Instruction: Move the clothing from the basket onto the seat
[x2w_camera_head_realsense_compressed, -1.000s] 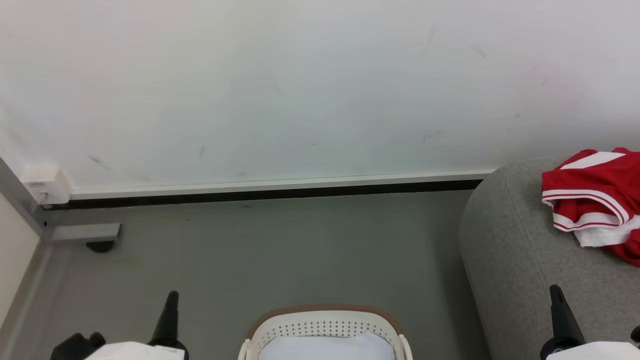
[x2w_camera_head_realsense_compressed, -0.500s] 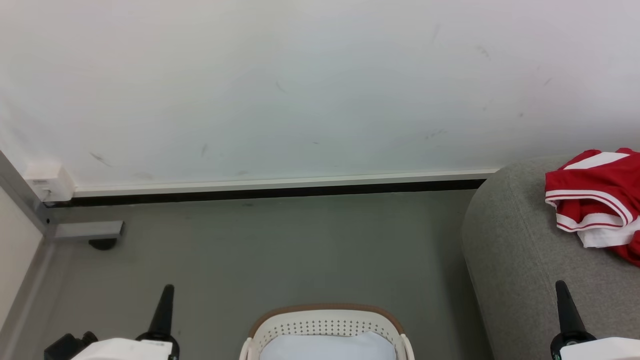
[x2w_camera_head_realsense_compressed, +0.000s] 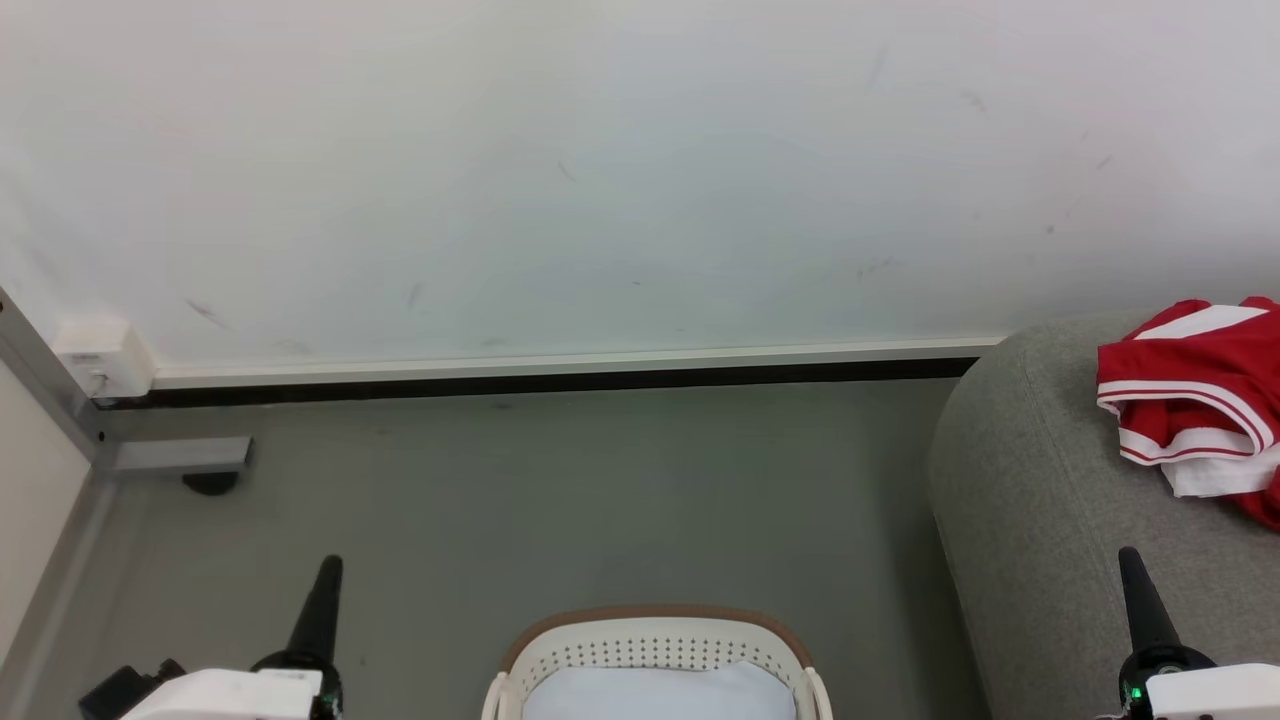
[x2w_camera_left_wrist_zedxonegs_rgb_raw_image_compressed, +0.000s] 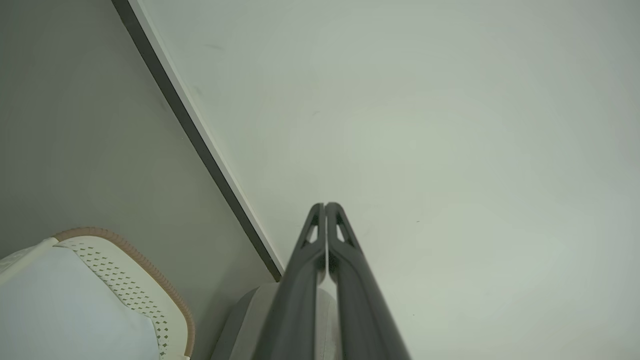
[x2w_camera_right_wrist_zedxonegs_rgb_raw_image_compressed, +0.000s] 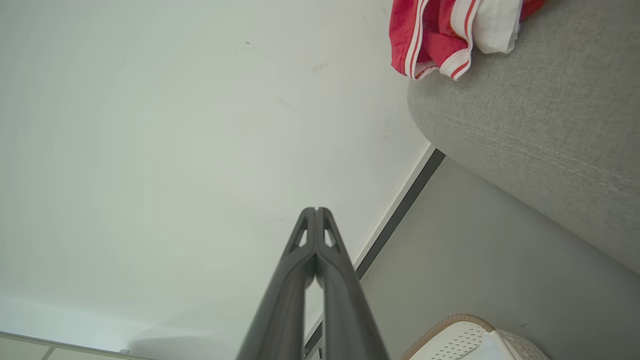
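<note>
Red clothing (x2w_camera_head_realsense_compressed: 1195, 400) with white striped trim lies bunched on the grey seat (x2w_camera_head_realsense_compressed: 1040, 520) at the right; the right wrist view has the clothing (x2w_camera_right_wrist_zedxonegs_rgb_raw_image_compressed: 440, 30) on the seat (x2w_camera_right_wrist_zedxonegs_rgb_raw_image_compressed: 540, 130) too. The white basket (x2w_camera_head_realsense_compressed: 650, 650) with a brown rim stands on the floor at the bottom centre, a pale blue-white lining inside it. Its rim (x2w_camera_left_wrist_zedxonegs_rgb_raw_image_compressed: 150, 270) is at the lower left of the left wrist view. My left gripper (x2w_camera_head_realsense_compressed: 328, 568) is shut and empty at the lower left, left of the basket. My right gripper (x2w_camera_head_realsense_compressed: 1128, 558) is shut and empty in front of the seat.
A white wall (x2w_camera_head_realsense_compressed: 600, 170) with a skirting strip (x2w_camera_head_realsense_compressed: 560, 365) runs behind the grey floor (x2w_camera_head_realsense_compressed: 560, 500). A metal frame corner with a small white box (x2w_camera_head_realsense_compressed: 100, 355) stands at the far left. Bare floor lies between the basket and the wall.
Both grippers have risen a little in the head view, and the left one has shifted slightly left. The whole picture has drifted a little, so the camera moved.
</note>
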